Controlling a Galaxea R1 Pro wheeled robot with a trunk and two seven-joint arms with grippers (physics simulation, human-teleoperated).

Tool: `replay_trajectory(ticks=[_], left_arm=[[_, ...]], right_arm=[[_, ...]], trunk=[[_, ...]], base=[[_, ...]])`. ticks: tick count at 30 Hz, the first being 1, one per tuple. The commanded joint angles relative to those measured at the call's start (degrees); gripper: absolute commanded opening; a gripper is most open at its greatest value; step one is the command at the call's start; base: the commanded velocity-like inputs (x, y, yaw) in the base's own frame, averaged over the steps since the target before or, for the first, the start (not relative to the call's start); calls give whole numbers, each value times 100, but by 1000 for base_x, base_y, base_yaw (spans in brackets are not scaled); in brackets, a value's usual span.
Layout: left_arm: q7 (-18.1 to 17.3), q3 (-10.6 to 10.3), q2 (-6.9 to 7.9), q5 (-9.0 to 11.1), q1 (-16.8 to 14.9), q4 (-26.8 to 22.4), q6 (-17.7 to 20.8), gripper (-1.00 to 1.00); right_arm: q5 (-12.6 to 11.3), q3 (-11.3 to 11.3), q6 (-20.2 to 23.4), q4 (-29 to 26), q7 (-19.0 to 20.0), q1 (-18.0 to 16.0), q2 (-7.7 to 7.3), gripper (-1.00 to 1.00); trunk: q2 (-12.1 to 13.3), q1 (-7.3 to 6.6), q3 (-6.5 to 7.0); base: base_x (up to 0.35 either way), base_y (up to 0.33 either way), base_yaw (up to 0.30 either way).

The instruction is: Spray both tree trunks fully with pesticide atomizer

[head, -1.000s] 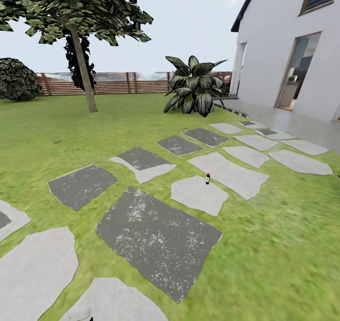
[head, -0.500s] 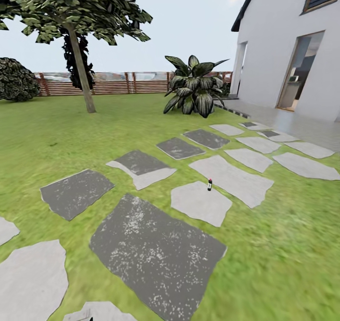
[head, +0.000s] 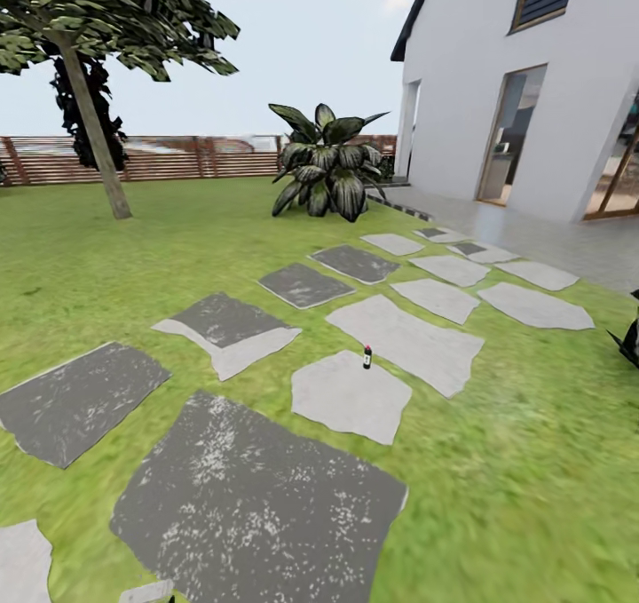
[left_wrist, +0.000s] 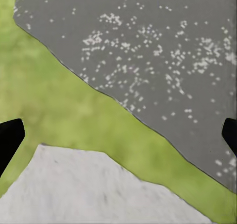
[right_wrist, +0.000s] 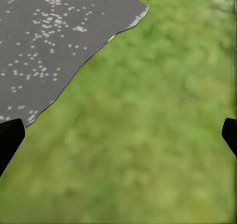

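The robot is approaching across the garden with the pesticide atomizer (head: 366, 357) standing upright, its long axis vertical, at the far edge of a pale stepping stone (head: 351, 396), where that stone meets a strip of the grass floor (head: 497, 496) before the next slab. It is lying well ahead of both sets of jaws, and which arm is nearer cannot be judged from here. The left gripper (left_wrist: 118, 135) is hanging with its jaws spread wide, two dark fingertips (left_wrist: 9, 140) framing a dark speckled stone (left_wrist: 163, 51) and a pale one, grass between them, nothing held. The right gripper (right_wrist: 118, 135) is likewise showing its jaws apart and empty, above grass beside the corner of a dark slab (right_wrist: 44, 41). The head view is supplying what the wrist views lack: the bottle itself, one tree (head: 89, 106) with its pale trunk (head: 93, 132) far off beyond the jaws near the slatted fence (head: 177, 159), a broad-leaved plant (head: 324, 172), and the white house (head: 506, 79).
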Motion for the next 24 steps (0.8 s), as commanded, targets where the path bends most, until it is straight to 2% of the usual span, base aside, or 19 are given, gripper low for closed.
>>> replay_trajectory(ticks=[1, 6, 16, 24], left_arm=[[1, 0, 0, 0, 0, 0, -1, 100], [5, 4, 0, 4, 0, 0, 1, 100], [2, 0, 0, 8, 0, 0, 3, 100], [5, 3, 0, 9, 0, 0, 3, 100]], right_arm=[[0, 0, 0, 0, 0, 0, 0, 100], [0, 0, 0, 0, 0, 0, 0, 100], [0, 0, -2, 2, 0, 1, 0, 100], [0, 0, 3, 2, 0, -2, 0, 100]], trunk=[[0, 0, 0], [0, 0, 0], [0, 0, 0], [0, 0, 0]], base=[[338, 0, -264], [338, 0, -164], [338, 8, -15], [337, 117, -223]])
